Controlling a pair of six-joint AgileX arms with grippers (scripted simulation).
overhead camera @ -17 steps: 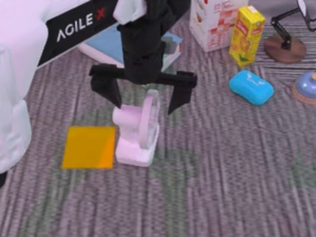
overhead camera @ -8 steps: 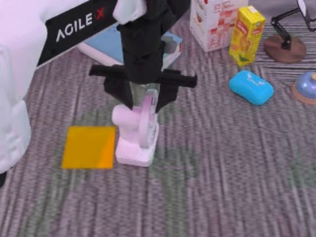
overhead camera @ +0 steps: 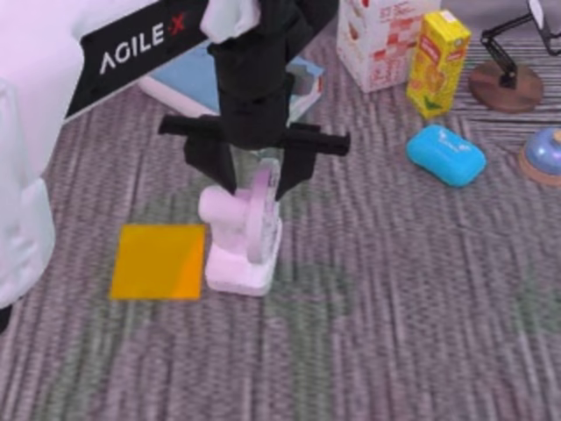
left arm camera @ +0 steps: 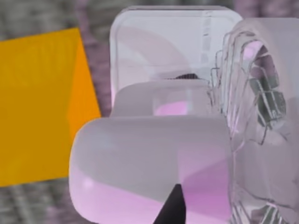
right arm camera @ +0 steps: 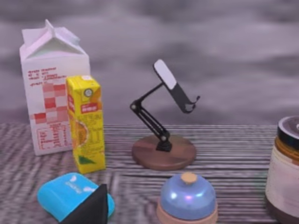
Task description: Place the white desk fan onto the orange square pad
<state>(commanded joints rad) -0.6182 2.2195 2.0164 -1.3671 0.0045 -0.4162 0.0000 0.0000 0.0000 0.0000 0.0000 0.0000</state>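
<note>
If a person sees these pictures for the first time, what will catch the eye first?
Most striking is the left arm's black end effector near the table's middle, its fingers closed around the round grilled head of the small white, faintly pinkish plastic desk fan. Just to the fan's left lies the flat bright orange square pad, with nothing on it. The right arm does not show in the top view.

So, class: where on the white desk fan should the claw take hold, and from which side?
Grip the white desk fan high up, across its thin round head and rear motor bulge, coming from above. It stands upright on its base, so that part is exposed; the left claw already straddles it there.
</note>
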